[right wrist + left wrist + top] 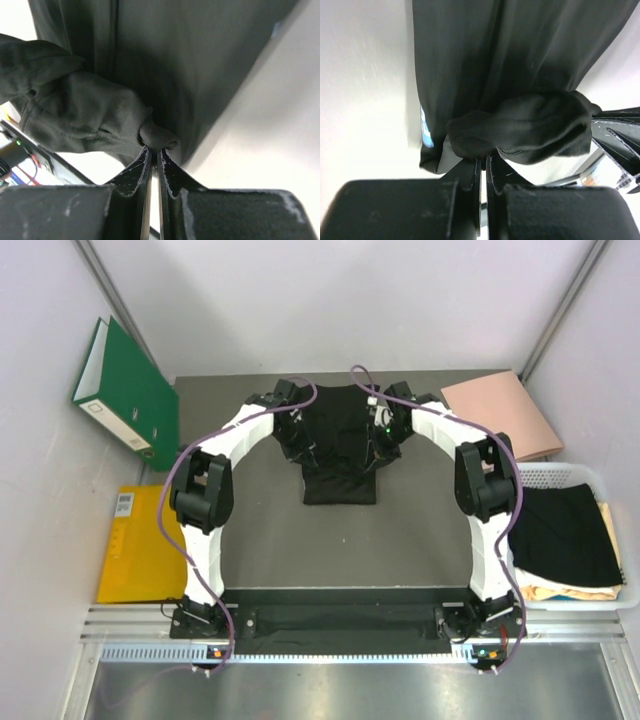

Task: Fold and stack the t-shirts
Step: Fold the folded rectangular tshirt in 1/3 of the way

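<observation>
Shirt (339,455) edges in both fingers (467,181) (grey table (400,550) around)

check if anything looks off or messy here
Mostly the black t-shirt: it is wadded into lumps where the left gripper and right gripper pinch it, not flat. Off to the left, the green binder stands tilted, and a black garment lies loosely across the basket.
</observation>
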Controlling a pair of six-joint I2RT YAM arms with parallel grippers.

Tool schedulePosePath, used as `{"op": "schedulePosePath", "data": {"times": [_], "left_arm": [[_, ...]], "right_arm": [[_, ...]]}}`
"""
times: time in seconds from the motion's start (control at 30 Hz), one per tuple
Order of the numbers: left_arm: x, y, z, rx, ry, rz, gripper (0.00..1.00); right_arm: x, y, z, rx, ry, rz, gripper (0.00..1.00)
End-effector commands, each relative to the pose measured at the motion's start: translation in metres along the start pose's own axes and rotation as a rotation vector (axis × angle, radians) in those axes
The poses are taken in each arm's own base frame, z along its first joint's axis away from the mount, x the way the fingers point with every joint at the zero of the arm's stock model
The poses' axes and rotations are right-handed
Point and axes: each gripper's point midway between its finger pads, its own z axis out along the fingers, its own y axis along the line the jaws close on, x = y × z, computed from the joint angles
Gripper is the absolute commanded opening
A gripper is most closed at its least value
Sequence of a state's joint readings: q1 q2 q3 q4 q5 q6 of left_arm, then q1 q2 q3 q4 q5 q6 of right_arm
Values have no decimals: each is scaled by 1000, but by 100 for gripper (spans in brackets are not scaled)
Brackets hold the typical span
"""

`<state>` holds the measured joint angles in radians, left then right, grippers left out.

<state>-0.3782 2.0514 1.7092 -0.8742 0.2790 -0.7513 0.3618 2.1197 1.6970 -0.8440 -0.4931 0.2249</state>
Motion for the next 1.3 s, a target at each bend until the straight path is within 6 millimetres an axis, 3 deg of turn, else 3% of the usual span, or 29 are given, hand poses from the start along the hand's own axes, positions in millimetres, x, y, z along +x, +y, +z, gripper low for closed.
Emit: {"op": "schedulePosePath", "data": {"times": [0.0,0.03,0.07,0.13,0.17,0.3,0.4,0.47,0.53,0.57,0.63,0.73,0.97,1.27], "left_arm": [[-33,-7,-8,40,-31,0,26],[-38,-8,-9,45,-40,-2,41],[-43,-10,-11,48,-54,-1,56],[-51,-3,-16,30,-79,-27,90],[-53,-3,-18,33,-89,-27,96],[-52,6,-31,27,-114,-18,99],[-49,9,-42,36,-142,6,99],[-40,19,-38,15,-130,3,99],[-28,32,-34,-5,-108,-9,99],[-23,36,-31,-12,-99,-12,99],[-11,49,-24,-36,-69,-31,99],[-3,60,-16,-62,-52,-53,99],[3,71,-9,-96,-29,-73,99],[-3,71,-5,-97,-17,-67,99]], "right_arm": [[-52,14,-7,-72,-116,-55,8],[-64,15,-8,-82,-154,-70,9],[-74,17,-10,-91,-186,-77,19],[-96,15,-18,-117,-271,-52,28],[-112,15,-25,-130,-348,-64,39],[-149,-9,-64,-127,-555,77,57],[-149,-5,-87,-104,-611,45,64],[-143,4,-99,-99,-605,11,63],[-121,14,-94,-105,-524,-33,53],[-111,25,-94,-109,-497,-101,29],[-88,31,-88,-87,-421,-136,0],[-64,49,-80,-61,-376,-215,0],[-19,78,-31,-5,-203,-346,0],[-3,59,16,73,-68,-350,0]]}}
